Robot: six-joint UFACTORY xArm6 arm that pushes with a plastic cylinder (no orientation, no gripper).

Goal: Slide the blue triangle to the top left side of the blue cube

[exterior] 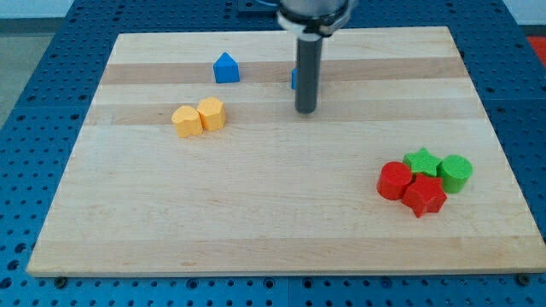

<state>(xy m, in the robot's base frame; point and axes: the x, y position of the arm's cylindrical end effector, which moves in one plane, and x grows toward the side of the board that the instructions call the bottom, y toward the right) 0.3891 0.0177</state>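
Observation:
The blue triangle (226, 68) sits on the wooden board near the view's top, left of centre. The blue cube (293, 79) is mostly hidden behind my rod; only a sliver shows at the rod's left edge. My tip (306, 111) rests on the board just below the blue cube, to the right of and below the blue triangle. The triangle lies to the left of the cube and slightly above it, with a gap between them.
Two yellow blocks (199, 117) touch each other left of centre. At the lower right, a red cylinder (393, 181), a red star (424, 195), a green star (421, 161) and a green cylinder (455, 173) cluster together. The board (273, 230) ends near the blue perforated table.

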